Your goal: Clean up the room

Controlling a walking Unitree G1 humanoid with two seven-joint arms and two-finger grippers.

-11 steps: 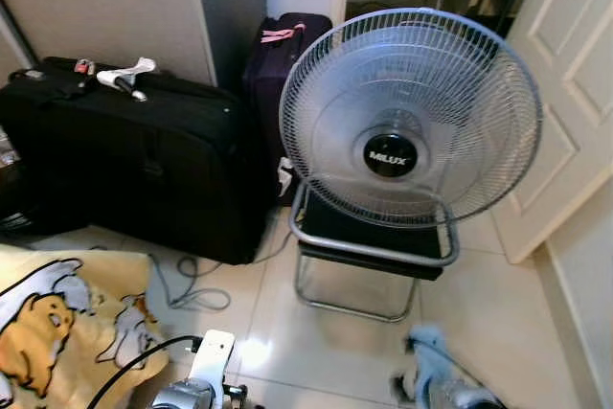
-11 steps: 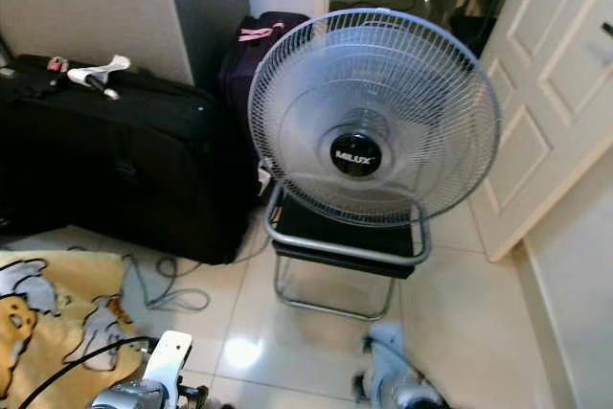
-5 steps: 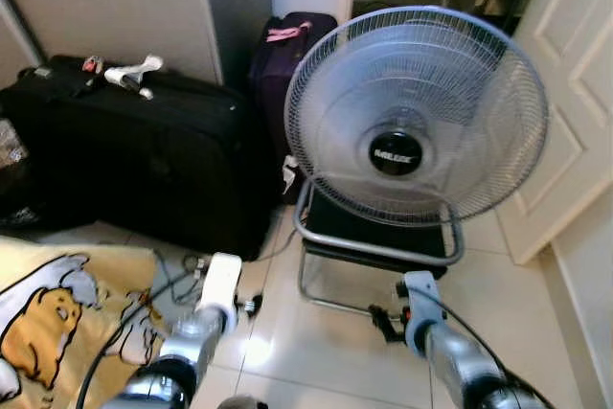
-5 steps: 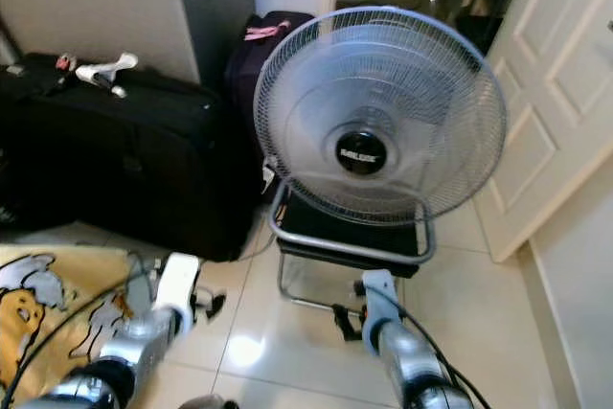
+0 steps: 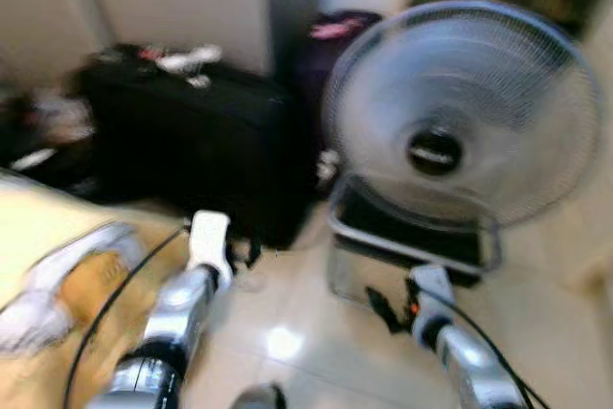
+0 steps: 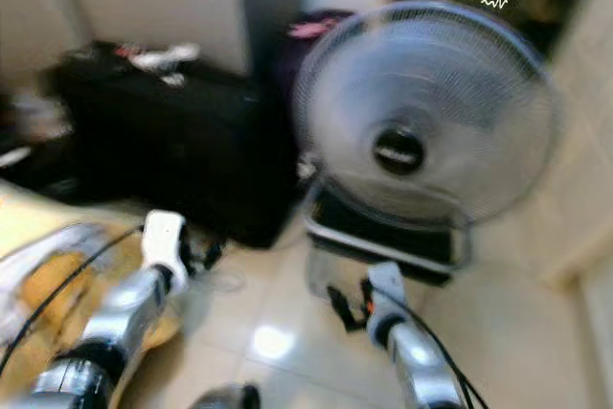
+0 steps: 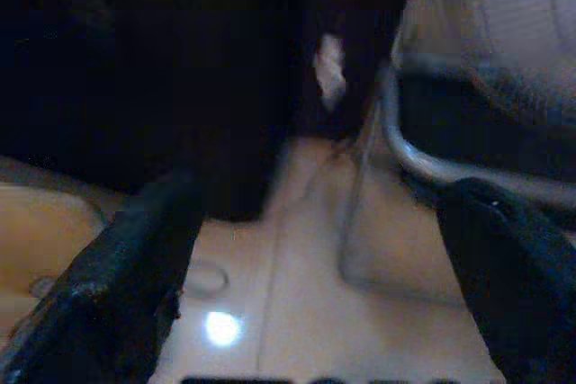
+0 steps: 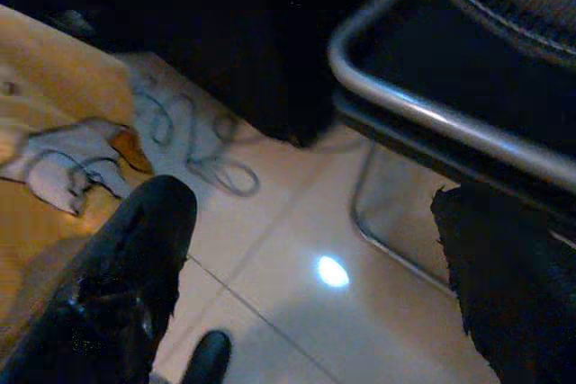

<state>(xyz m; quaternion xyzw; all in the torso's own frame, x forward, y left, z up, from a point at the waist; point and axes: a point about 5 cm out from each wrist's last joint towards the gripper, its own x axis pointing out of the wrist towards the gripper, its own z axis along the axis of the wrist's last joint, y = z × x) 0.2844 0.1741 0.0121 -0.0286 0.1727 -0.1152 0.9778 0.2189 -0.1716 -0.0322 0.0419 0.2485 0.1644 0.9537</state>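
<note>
The head views are blurred. My left gripper (image 5: pixel 243 252) hovers open over the tiled floor, close to the lower corner of a big black suitcase (image 5: pixel 182 141). My right gripper (image 5: pixel 383 309) is open too, low before the metal stand (image 8: pixel 432 114) of a large grey floor fan (image 5: pixel 460 131). Nothing sits between either pair of fingers. A yellow blanket with cartoon figures (image 5: pixel 57 275) lies at the near left. A loose grey cable (image 8: pixel 193 146) curls on the tiles beside it. Small white and red items (image 5: pixel 187 59) rest on top of the suitcase.
A dark purple bag (image 5: pixel 335 45) stands behind the fan against the wall. A white panelled door (image 6: pixel 584 141) is at the right. Dark clutter (image 5: pixel 38 136) lies left of the suitcase. Glossy tiles (image 5: pixel 287 342) lie between the two arms.
Both arms have risen from the bottom edge and reached forward toward the suitcase and fan. The camera has swung left, shifting the whole picture rightward and blurring it.
</note>
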